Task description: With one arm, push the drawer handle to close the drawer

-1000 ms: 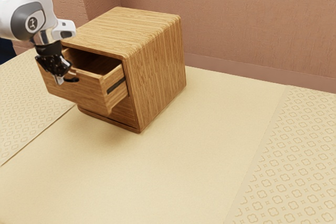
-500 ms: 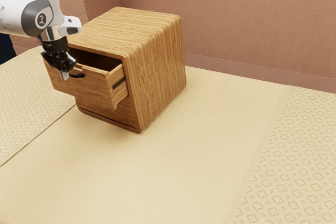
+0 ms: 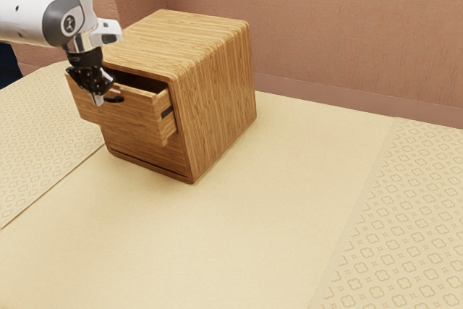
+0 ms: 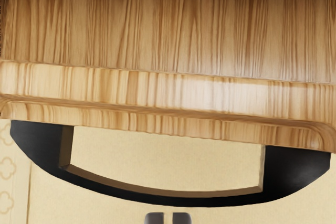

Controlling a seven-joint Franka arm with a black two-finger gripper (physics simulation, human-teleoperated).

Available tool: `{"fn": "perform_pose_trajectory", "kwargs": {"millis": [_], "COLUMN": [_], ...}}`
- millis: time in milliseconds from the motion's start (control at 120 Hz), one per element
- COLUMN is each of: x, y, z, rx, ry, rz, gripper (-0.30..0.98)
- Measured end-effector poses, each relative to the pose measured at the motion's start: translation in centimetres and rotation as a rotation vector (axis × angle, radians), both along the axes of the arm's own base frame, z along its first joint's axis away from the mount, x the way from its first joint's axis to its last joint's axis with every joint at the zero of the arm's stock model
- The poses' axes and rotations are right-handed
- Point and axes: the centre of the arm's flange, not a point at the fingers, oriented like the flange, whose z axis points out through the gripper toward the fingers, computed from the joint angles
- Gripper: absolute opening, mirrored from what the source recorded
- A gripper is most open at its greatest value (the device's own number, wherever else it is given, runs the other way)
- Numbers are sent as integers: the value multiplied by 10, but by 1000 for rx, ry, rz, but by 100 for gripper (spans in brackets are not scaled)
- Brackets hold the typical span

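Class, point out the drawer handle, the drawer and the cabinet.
Drawer handle [image 4: 168,198]: wrist view, middle of its curved bar.
Drawer [image 3: 130,116]: exterior view, its front panel.
Cabinet [image 3: 213,95]: exterior view, its side wall.

Drawer [image 3: 119,115] Slides Deeper Into Cabinet [image 3: 217,92]

The drawer has gone in a good way since the first picture, bit by bit through the second, and less of it juts out now. Its open top has narrowed, and less of the dark strip [image 3: 167,112] along its side shows. The arm [image 3: 69,16] and gripper [image 3: 98,99] have moved toward the exterior view's right, the handle [image 3: 116,99] shifting with them.
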Motion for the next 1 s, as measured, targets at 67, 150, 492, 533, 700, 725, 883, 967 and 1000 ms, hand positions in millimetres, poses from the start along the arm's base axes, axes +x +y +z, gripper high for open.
{"fn": "perform_pose_trajectory", "kwargs": {"millis": [67,150,492,533,700,725,883,967,1000], "x": [3,9,42,45,56,56,58,53,46], "y": [1,0,-3,-2,-1,-1,1,0,0], "z": [-1,0,-3,-4,-1,-1,-2,1,3], "rx": [3,3,-9,-7,-14,-14,-11,-38,-53], "ry": [1,-4,-18,-15,-20,-18,-12,-16,-16], "rz": [0,-3,-32,-31,-42,-42,-43,-51,-53], "gripper": [-9,-9,-9,-9,-9,-9,-9,-9,-9]}}
